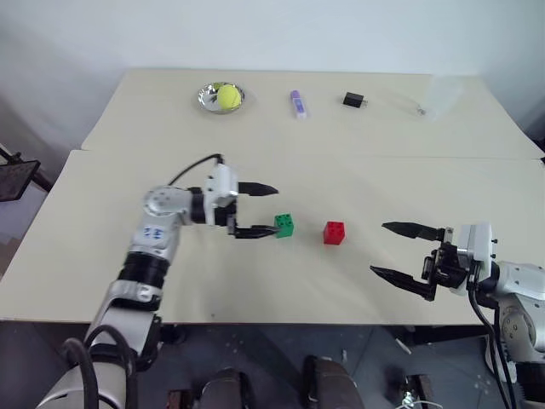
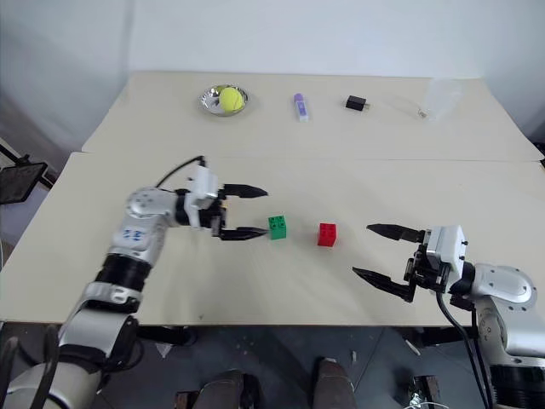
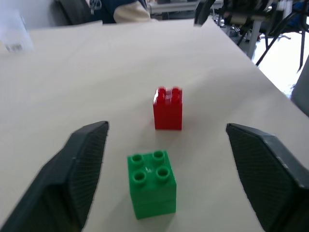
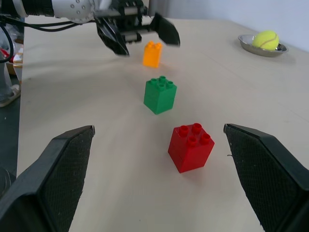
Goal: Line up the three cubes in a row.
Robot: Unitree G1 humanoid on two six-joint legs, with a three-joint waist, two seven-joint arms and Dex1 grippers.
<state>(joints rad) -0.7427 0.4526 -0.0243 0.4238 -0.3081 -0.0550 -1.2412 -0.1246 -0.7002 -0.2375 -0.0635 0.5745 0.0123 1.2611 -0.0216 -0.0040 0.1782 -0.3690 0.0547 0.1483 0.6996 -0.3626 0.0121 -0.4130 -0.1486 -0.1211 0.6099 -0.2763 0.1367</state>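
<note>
The green cube (image 1: 284, 225) and the red cube (image 1: 334, 233) stand a short gap apart near the middle of the front table. In the right wrist view the orange-yellow cube (image 4: 152, 54) stands beyond the green cube (image 4: 160, 95) and the red cube (image 4: 191, 146), roughly in line with them. It sits just under my left gripper and is hidden in the head views. My left gripper (image 1: 275, 210) hovers level just left of the green cube, pointing at it, open and empty. My right gripper (image 1: 379, 249) is open and empty to the right of the red cube.
On the back table are a metal bowl (image 1: 207, 99) holding a yellow-green ball (image 1: 228, 97), a small purple-and-white item (image 1: 298, 103), a small black box (image 1: 354, 100) and a clear plastic piece (image 1: 443, 95). A seam (image 1: 341, 158) joins the two tables.
</note>
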